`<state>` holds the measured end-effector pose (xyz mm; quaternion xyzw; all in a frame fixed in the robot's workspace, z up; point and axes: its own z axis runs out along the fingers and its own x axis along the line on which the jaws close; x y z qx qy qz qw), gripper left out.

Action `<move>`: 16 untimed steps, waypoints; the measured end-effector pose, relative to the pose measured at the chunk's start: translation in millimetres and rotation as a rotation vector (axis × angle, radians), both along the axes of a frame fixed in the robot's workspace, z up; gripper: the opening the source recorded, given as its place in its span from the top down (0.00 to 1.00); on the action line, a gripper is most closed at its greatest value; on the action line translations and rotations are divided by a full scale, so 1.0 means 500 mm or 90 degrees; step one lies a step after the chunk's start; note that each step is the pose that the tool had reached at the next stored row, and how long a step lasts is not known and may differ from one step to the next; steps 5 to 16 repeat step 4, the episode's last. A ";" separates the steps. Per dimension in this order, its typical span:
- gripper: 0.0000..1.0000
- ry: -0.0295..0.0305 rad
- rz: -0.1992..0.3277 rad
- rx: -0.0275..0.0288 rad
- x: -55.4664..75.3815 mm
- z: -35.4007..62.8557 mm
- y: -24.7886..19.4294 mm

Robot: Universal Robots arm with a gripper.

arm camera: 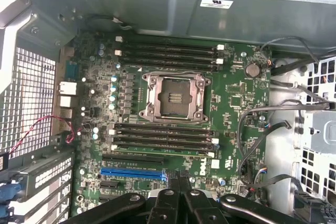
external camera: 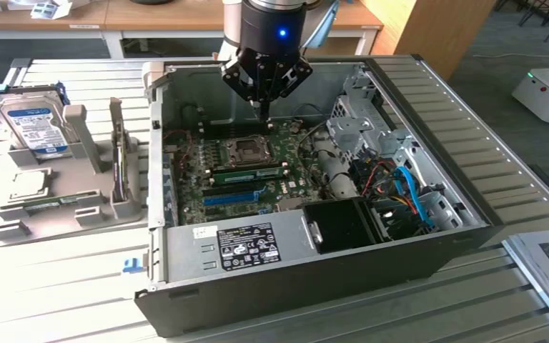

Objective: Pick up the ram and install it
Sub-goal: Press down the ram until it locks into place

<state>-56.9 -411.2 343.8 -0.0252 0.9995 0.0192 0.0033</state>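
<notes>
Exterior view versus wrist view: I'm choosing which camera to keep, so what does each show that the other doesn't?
Exterior view: the hard drive standing in a grey holder beside the case, and the power supply.
Wrist view: the coin cell and a white label on the case wall.
Both: the CPU socket, the blue slot, and the gripper above the board, jaws shut.
</notes>
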 end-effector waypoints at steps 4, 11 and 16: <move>0.90 0.0000 0.000 0.0000 0.000 0.000 0.0000; 0.90 0.0000 0.000 0.0000 0.000 0.000 0.0000; 0.90 0.0000 0.000 0.0000 0.000 0.000 0.0000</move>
